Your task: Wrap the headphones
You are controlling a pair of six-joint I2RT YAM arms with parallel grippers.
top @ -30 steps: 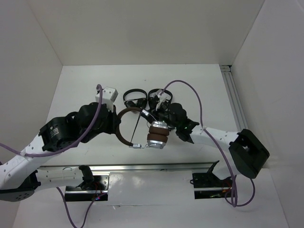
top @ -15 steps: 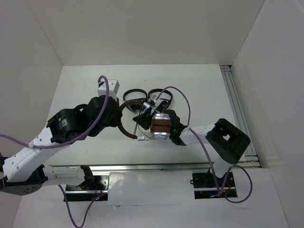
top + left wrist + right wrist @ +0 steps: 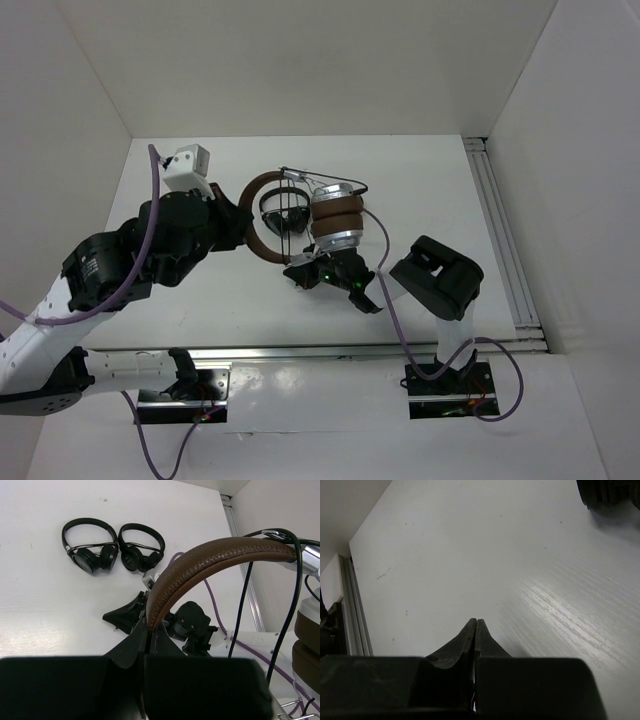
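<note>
The left arm (image 3: 150,250) is reaching in from the near left. The left fingers (image 3: 132,645) are clamping narrow on the brown headband (image 3: 200,562) of the headphones (image 3: 330,215), holding them up off the table (image 3: 430,190) around its middle. The band is arching out to the right of those fingers, and the two silver-and-brown earcups (image 3: 336,222) are hanging pressed together at its right end. The thin black cable (image 3: 241,605) is running in two strands down from the band's right end. In the top view it is stretching across the open arch toward the near side.

The right arm (image 3: 437,278) is folding in from the near right, and the right fingers (image 3: 462,640) are lying just near of the earcups, low over bare table. They are pressing tight together, tip to tip. Whether the cable is nipped between them I cannot tell.

A small black headset (image 3: 90,547) and a second headset (image 3: 142,547) are lying side by side on the table, beneath the lifted band. A metal rail (image 3: 497,230) is running along the table's right edge.
</note>
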